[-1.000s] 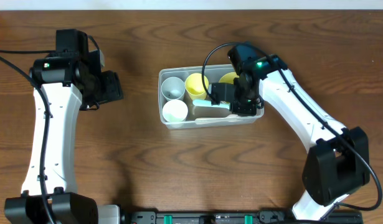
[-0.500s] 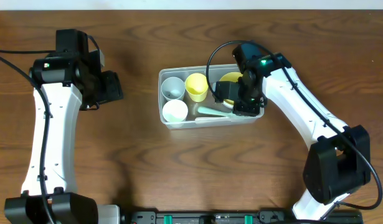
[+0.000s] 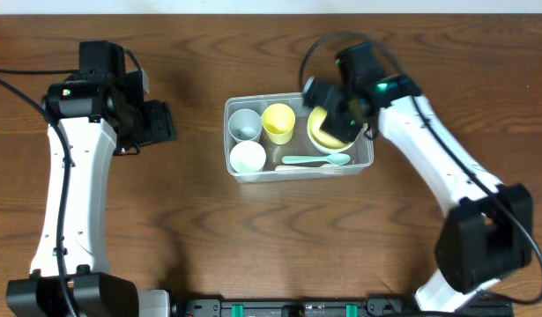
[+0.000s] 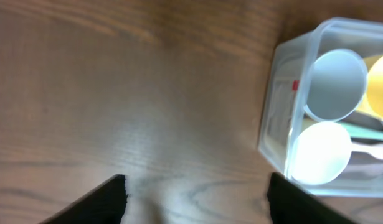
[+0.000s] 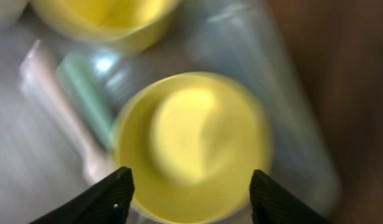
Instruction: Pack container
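Container of clear plastic, round yellow bowl, wood-grain table

even overhead light, soft shadows; blurred wrist views, glare on wood

On the left arm: stretched from the near edge to the far side, then bent at the wrist toward the centre, with the left gripper pointing nearly straight down, opened wide, holding nothing, both fingers seen only as dark tips at the bottom of the wrist view. On the right arm: stretched from the near right corner diagonally to the far centre, with the right gripper turned down and left, also opened wide, holding nothing, blurred in both its views.
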Motion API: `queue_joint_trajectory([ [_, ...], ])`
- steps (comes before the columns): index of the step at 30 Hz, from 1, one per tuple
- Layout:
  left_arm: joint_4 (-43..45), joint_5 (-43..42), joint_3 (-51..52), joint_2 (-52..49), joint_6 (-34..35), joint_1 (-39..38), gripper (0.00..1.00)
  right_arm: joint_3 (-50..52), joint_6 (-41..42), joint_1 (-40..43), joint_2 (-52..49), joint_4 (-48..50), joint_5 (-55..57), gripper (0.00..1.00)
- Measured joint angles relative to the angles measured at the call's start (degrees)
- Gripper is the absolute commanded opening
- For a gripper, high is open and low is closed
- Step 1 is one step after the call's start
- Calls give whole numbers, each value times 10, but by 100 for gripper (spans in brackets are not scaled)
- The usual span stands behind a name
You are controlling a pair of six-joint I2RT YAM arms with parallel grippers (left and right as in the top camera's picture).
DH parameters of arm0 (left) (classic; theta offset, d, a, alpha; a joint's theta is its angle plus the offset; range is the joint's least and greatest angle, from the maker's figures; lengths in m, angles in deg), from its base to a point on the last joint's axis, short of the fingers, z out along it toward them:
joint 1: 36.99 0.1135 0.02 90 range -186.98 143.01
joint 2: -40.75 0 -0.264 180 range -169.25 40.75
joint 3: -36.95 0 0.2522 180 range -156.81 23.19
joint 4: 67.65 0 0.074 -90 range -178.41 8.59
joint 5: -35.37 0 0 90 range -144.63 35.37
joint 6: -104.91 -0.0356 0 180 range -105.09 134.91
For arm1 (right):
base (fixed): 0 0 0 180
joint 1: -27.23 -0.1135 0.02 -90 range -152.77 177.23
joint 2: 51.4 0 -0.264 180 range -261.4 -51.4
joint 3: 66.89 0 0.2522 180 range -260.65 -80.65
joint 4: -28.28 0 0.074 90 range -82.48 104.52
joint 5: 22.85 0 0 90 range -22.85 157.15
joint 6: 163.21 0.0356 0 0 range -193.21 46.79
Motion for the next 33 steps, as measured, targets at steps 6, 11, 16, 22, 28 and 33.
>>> queue_joint_trajectory([
  [6,56,11,0,0,-32,-43,98,0,171,95,69,68,0,99],
  [11,110,35,0,0,-41,-61,98,0,239,173,90,61,2,99],
  [16,115,46,0,0,-41,-61,98,0,305,221,89,44,1,99],
  [22,87,51,0,0,-41,-61,98,0,366,253,92,4,4,99],
  [28,75,56,10,19,-41,-61,98,15,393,253,141,-29,18,99],
  [33,93,56,70,110,-39,-61,98,88,409,253,244,-14,30,99],
])
